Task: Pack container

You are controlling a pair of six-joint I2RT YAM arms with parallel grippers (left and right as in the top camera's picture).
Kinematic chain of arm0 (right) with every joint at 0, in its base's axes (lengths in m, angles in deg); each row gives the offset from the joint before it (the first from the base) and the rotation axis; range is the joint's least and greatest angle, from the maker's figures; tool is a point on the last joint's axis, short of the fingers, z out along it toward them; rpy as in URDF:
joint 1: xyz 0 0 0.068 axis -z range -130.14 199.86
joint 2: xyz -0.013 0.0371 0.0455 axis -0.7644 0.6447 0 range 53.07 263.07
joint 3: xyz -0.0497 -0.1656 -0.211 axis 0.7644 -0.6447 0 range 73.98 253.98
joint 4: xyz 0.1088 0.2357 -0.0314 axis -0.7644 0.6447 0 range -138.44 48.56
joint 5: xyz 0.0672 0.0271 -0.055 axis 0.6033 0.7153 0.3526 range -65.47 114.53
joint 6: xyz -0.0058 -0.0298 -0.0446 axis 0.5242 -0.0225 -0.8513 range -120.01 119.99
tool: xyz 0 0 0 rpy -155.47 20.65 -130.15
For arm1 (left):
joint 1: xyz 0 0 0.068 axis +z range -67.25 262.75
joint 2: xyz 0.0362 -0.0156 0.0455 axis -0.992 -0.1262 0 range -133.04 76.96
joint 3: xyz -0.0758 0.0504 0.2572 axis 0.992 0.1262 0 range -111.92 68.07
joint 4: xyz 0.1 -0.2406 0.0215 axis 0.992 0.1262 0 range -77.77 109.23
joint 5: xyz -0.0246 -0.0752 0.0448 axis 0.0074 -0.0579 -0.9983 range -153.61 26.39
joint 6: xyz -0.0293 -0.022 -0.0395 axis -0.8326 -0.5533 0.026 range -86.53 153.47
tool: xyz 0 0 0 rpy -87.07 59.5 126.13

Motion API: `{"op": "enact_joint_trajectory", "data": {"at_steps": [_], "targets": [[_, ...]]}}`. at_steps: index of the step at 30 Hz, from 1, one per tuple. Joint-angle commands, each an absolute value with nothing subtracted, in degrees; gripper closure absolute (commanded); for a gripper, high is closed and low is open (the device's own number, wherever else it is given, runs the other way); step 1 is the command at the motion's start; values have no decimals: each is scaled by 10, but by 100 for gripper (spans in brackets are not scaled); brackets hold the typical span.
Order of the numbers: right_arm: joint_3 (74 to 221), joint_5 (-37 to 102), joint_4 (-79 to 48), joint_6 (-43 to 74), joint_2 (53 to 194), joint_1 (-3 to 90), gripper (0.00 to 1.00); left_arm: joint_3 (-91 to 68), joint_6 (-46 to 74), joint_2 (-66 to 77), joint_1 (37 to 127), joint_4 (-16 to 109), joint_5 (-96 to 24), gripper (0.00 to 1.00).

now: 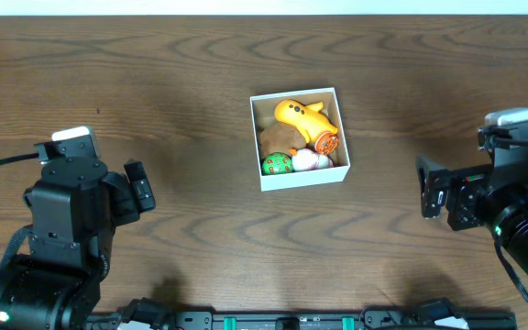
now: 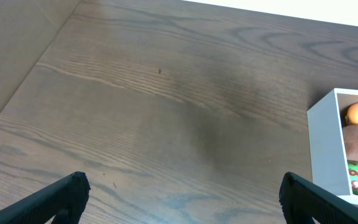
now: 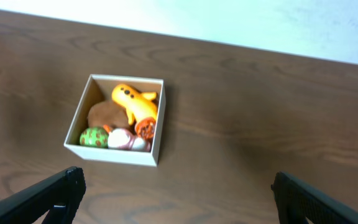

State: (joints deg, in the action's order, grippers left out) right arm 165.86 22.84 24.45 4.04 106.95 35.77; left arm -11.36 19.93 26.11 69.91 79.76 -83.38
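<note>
The container [image 1: 302, 180] is a small square box with white walls in the middle of the table. It holds a yellow-orange toy [image 1: 302, 116], a brown toy [image 1: 278, 137], a green ball [image 1: 277, 164], a white-pink toy [image 1: 307, 160] and an orange round toy [image 1: 327, 142]. It also shows in the right wrist view [image 3: 114, 154] and at the right edge of the left wrist view [image 2: 323, 146]. My left gripper [image 1: 139, 190] is open and empty, far left of the box. My right gripper [image 1: 434, 191] is open and empty, to the right of the box.
The table [image 1: 200, 82] is dark brown wood. Its far edge meets a white surface [image 3: 229, 18] behind the box. Both arm bases stand at the near corners.
</note>
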Motion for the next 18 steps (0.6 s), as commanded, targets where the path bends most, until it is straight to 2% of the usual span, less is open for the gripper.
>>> {"op": "enact_joint_trajectory", "data": {"at_steps": [1, 15, 18], "targets": [[1660, 229, 252, 46, 1070, 352, 1, -119, 194, 261, 703, 800, -841, 2], [1660, 209, 276, 46, 1070, 353, 1, -119, 194, 261, 703, 800, -841, 2], [1650, 199, 259, 46, 1052, 387, 1, -119, 194, 261, 703, 800, -841, 2]]}}
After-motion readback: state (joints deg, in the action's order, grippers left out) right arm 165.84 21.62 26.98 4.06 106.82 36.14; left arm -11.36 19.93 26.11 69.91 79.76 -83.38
